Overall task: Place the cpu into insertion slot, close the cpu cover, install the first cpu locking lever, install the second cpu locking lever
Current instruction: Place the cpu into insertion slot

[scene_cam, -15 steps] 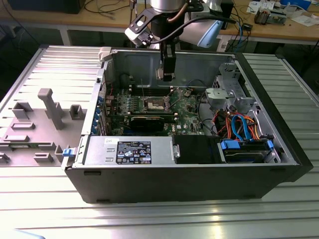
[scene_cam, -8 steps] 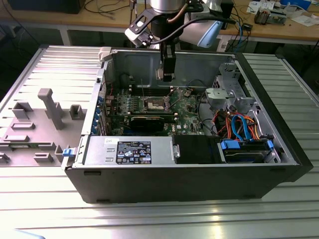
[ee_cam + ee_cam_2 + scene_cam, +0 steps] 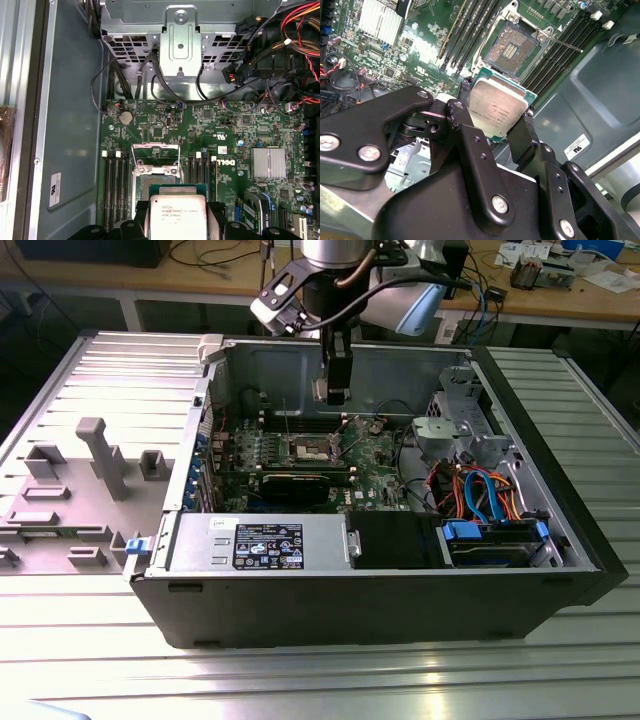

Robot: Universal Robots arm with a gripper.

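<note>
In both wrist views the pincer (image 3: 492, 117) (image 3: 178, 225) is gripping the cpu (image 3: 497, 107) (image 3: 178, 215) by two opposite edges. Its black fingers (image 3: 522, 135) are pressing in on either side, and the chip's silvery metal top is facing the cameras. The chip is hanging above the green motherboard (image 3: 165, 125), not seated. It is close beside the insertion slot (image 3: 512, 50), whose dark pin field is lying bare in the second wrist view. In the first wrist view the cpu cover (image 3: 155, 147) is standing swung up on the side of the slot away from the chip. A thin locking lever (image 3: 565, 45) is sticking out beside the slot, across the long black memory slots (image 3: 555, 52). In the exterior view the pincer (image 3: 335, 390) is reaching down into the open computer case (image 3: 350, 610), which is lying on the ribbed metal worktop (image 3: 300, 680).
</note>
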